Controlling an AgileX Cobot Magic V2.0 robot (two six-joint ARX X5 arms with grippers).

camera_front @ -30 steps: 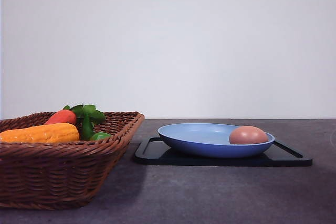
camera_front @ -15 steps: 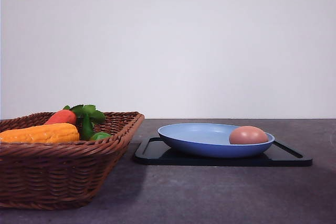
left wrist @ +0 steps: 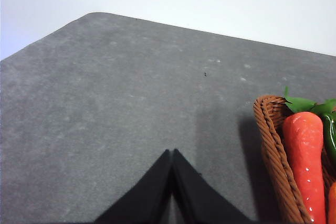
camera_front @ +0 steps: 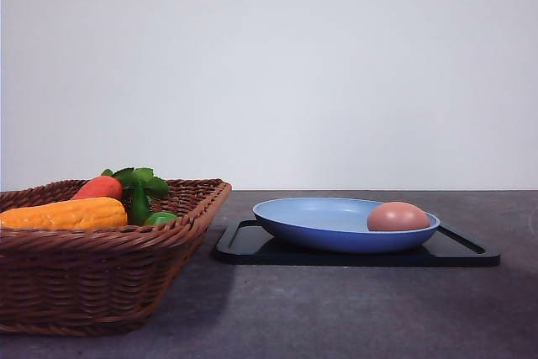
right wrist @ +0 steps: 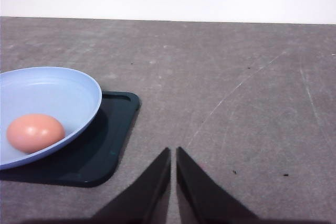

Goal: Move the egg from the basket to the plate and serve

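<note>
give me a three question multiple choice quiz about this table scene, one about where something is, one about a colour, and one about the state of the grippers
1. Where is the egg?
A. in the basket
B. on the plate
C. on the bare table

2. What colour is the plate?
A. light blue
B. white
C. green

3. How do the grippers stand?
A. both wide open
B. one holds the egg
C. both shut, holding nothing

Answers:
1 B: the egg lies on the plate, which sits on the black tray.
2 A: its rim and bowl are light blue.
3 C: the left gripper and right gripper have fingertips together over the table.
</note>
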